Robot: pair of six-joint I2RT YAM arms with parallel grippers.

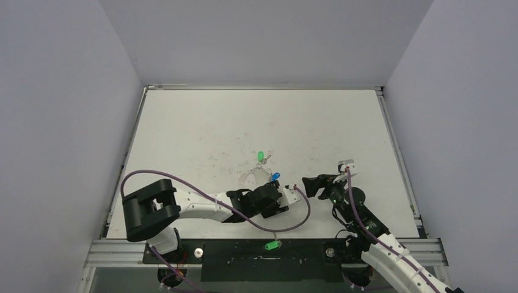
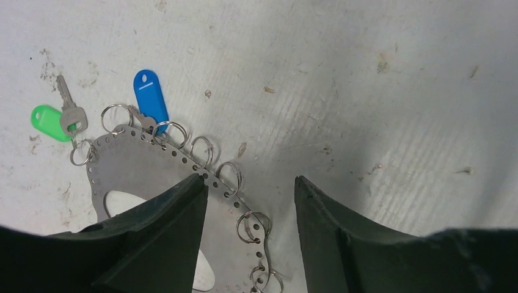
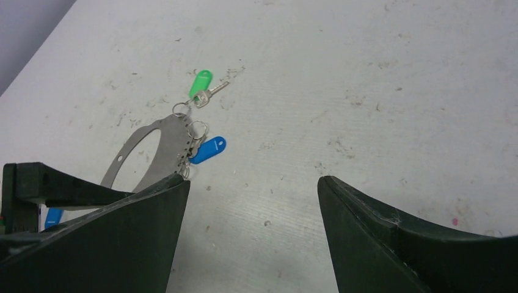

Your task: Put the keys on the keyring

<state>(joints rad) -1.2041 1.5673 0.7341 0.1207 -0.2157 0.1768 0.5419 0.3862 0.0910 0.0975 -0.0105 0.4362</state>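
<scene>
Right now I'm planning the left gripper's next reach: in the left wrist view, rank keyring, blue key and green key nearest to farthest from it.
1. keyring, lower left, passing behind a finger of the left gripper.
2. blue key, upper left, by the rim.
3. green key, far left.

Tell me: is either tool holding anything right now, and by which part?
Nothing is held. The left tool and right tool both stand open, only table between the right tool's jaws. The keyring lies on the table, partly hidden by the left tool.
</scene>
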